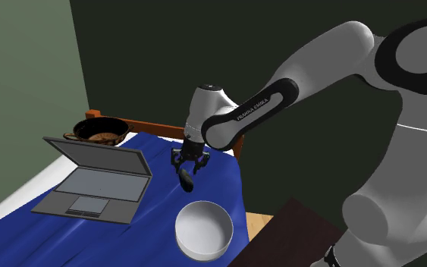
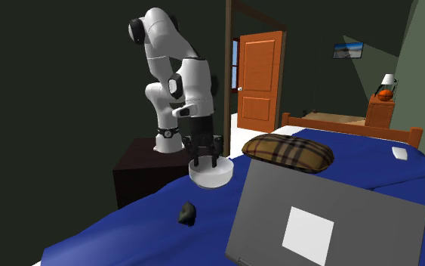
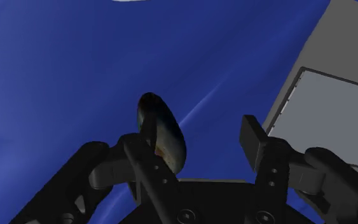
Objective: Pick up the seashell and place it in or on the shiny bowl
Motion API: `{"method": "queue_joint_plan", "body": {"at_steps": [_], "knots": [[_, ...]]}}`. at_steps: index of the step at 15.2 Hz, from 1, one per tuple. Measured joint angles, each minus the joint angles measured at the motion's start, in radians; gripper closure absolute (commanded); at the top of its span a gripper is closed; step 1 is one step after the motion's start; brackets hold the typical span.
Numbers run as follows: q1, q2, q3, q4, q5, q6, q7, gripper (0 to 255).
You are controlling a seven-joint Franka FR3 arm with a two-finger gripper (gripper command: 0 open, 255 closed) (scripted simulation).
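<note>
Black gripper (image 1: 191, 161) w/ fingers apart, nothing clamped, hangs just over dark seashell (image 1: 185, 180) on blue bedcover (image 1: 158, 227), mid-frame in shoulder view. White bowl (image 1: 203, 228) sits lower right of it, grey laptop (image 1: 98, 182) at left. Forearm lettering (image 1: 252, 107) reads "FRANKA EMIKA".

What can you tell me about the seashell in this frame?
The seashell is a small, dark, smooth oval with brownish and bluish tints on its surface. It rests on the blue bedcover, between the laptop and the white bowl in the shoulder view. The gripper hangs above it with its fingers apart. Nothing clasps it, and only the cover appears to touch it.
</note>
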Motion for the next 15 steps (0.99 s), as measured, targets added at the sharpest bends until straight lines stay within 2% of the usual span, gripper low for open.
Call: {"method": "queue_joint_plan", "body": {"at_steps": [5, 10, 12, 15], "knots": [[0.11, 0.219, -0.115, 0.237, -0.233, -0.189, -0.144, 0], [0.253, 0.442, -0.207, 0.521, -0.41, -0.387, -0.353, 0], [0.277, 0.49, -0.228, 0.572, -0.441, -0.407, -0.389, 0], [0.285, 0.517, -0.245, 0.577, -0.463, -0.391, -0.391, 0]]}}
